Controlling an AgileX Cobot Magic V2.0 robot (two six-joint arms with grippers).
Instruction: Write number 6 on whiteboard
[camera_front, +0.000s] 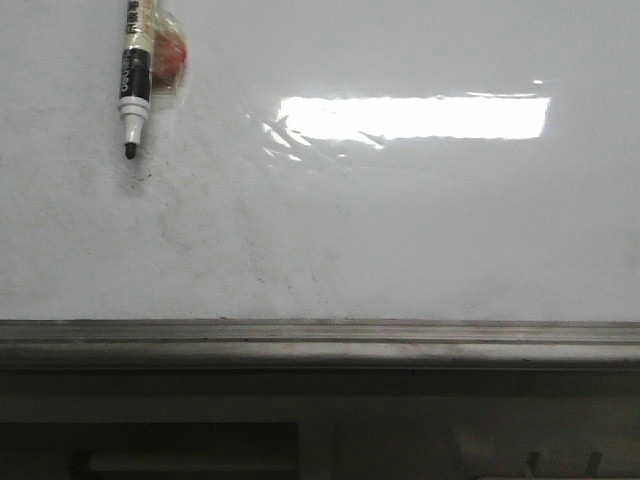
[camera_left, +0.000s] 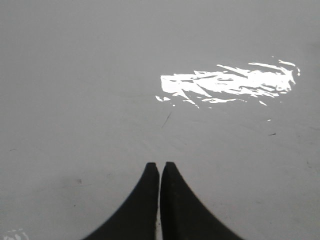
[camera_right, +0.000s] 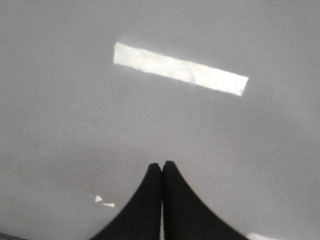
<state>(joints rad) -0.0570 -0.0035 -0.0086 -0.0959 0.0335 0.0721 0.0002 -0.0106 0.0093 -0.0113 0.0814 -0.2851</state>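
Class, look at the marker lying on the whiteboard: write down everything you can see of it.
The marker lies flat on the whiteboard at the far left in the front view, partly cut off by the picture's edge. Its barrel looks like white plastic with black printing and a black band, then a white neck and an uncovered black tip that points toward the grey ledge. A small red thing in clear wrap lies against its side. No claw touches it, and no 6 is drawn yet.

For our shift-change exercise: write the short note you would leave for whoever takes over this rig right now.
Left pincer: shut, empty, over bare board.
Right pincer: shut, empty, over bare board.
The marker lies uncapped on the whiteboard, far left corner in the front view, tip toward the grey ledge, beside a small red object.
Done: nothing; no 6 on the board, only faint smudges.
Left: pick up the marker, write the 6.
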